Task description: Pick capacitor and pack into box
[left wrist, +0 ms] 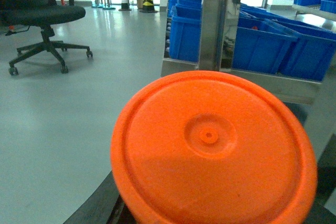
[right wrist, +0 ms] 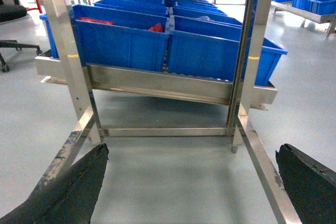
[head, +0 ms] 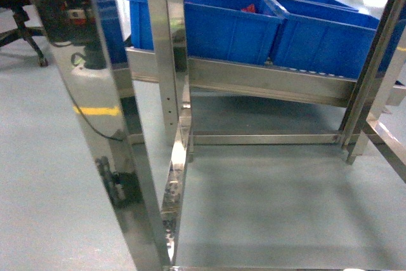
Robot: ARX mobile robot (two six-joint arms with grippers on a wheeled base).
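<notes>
While the capacitor is showing in the left wrist view and no pink box is showing in any view, the robot is facing a steel rack that is carrying blue bins on its upper shelf, so the location of the box cannot be told from these frames.

Risks from this position:

1. Collision with the rack. In the head view a polished upright is standing very near on the left, and a second post is standing just right of it. An arm swinging toward the bins is likely to strike either post or the shelf's front rail.
2. Wrong target. Red items are lying in the far bins, too small to identify. Reaching for them without confirmation is risking a pick of the wrong part.
3. Blocked view. In the left wrist view the orange round capacitor is filling the near half of the frame, hiding whatever is sitting below it and hiding most of the left hand.

Hand state:

- Right hand: its two dark fingers are standing wide apart at the lower corners of the right wrist view. Nothing is lying between them, and they are touching nothing; only grey floor is showing in the gap.
- Left hand: partly closed, holding the orange capacitor.
</notes>
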